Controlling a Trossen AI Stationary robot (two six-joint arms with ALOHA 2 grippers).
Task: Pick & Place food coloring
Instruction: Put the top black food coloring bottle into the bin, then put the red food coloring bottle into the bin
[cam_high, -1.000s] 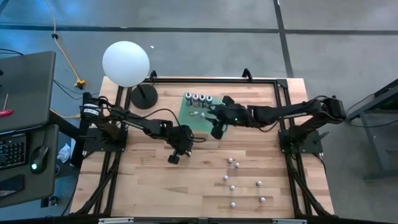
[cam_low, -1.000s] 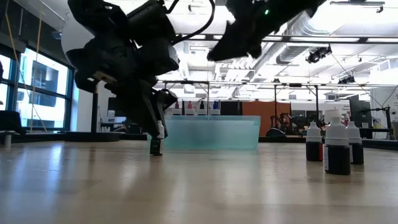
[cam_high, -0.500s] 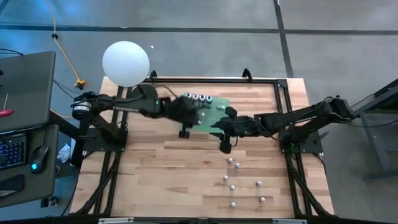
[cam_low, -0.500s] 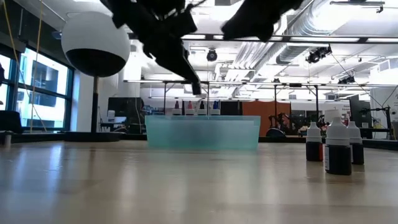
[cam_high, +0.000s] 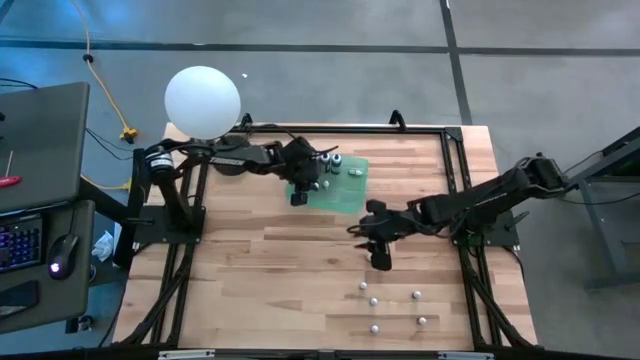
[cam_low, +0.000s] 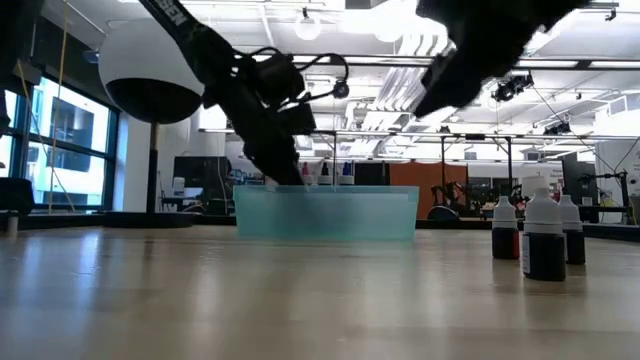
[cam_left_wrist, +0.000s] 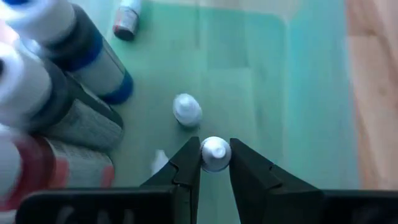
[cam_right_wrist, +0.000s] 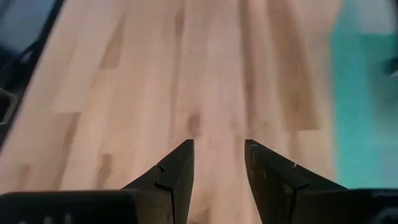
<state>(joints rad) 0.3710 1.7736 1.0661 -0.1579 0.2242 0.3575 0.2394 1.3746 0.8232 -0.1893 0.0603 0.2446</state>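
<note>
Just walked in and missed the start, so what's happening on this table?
The left gripper is over the green tray, fingers closed on a small white-capped food coloring bottle. Other bottles already stand in the tray. The right gripper, open and empty, hangs over bare wood near the loose bottles waiting on the table.

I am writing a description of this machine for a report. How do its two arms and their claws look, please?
Both arms are dark, almost black, built of slim jointed segments with black cables looping along them. The left arm has a pale ring near its base. Each claw, the left claw and the right claw, has two flat, dark, wedge-shaped fingers with angular stepped inner edges.
</note>
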